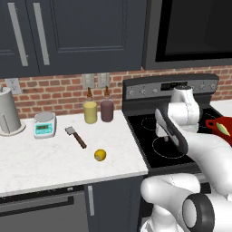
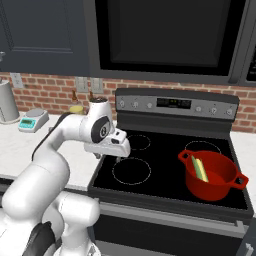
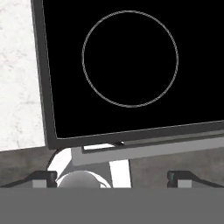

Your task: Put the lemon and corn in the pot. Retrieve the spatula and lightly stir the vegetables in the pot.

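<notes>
The lemon (image 1: 100, 155) lies on the white counter (image 1: 54, 163), left of the stove. Behind it and to the left is the spatula (image 1: 75, 137), silver head toward the wall and brown handle pointing forward. On the front right burner stands the red pot (image 2: 210, 175), and the corn (image 2: 200, 169) leans inside it, green husk up. My gripper (image 2: 108, 157) hangs over the stove's front left burner (image 3: 130, 58), pointing down. Its fingertips (image 3: 43, 177) are spread wide with nothing between them, so it is open. It is well right of the lemon and left of the pot.
Along the brick wall stand a pale yellow jar (image 1: 90, 112), a dark jar (image 1: 107, 110), a small scale (image 1: 44, 125) and a grey canister (image 1: 9, 113). The black stove (image 2: 165, 165) has a raised control panel behind it, and a microwave hangs above.
</notes>
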### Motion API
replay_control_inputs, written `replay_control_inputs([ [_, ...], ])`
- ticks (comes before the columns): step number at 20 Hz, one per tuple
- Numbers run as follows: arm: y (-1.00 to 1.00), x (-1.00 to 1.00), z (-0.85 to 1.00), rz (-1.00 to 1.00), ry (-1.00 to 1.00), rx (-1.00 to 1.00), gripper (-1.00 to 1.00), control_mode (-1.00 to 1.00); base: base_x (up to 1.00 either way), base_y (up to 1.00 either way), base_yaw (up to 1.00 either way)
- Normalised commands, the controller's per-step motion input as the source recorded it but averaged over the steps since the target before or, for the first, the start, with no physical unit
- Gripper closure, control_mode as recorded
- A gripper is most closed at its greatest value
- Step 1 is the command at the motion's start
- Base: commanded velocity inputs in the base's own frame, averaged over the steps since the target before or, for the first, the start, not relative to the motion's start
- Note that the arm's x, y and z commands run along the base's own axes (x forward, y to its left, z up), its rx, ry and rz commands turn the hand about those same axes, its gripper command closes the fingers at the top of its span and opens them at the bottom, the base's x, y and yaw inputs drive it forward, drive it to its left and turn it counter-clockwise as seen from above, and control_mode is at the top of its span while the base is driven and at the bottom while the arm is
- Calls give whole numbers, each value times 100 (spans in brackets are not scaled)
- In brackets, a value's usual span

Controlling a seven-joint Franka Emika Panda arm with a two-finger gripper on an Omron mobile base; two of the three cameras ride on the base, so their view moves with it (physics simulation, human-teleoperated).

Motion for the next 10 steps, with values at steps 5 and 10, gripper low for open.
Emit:
replay_control_inputs([
  [5, 0, 1, 0, 0, 1, 0, -100, -100, 0, 0, 0],
  [10, 64, 36, -28, -5, 0, 0, -100, -100, 0, 0, 0],
])
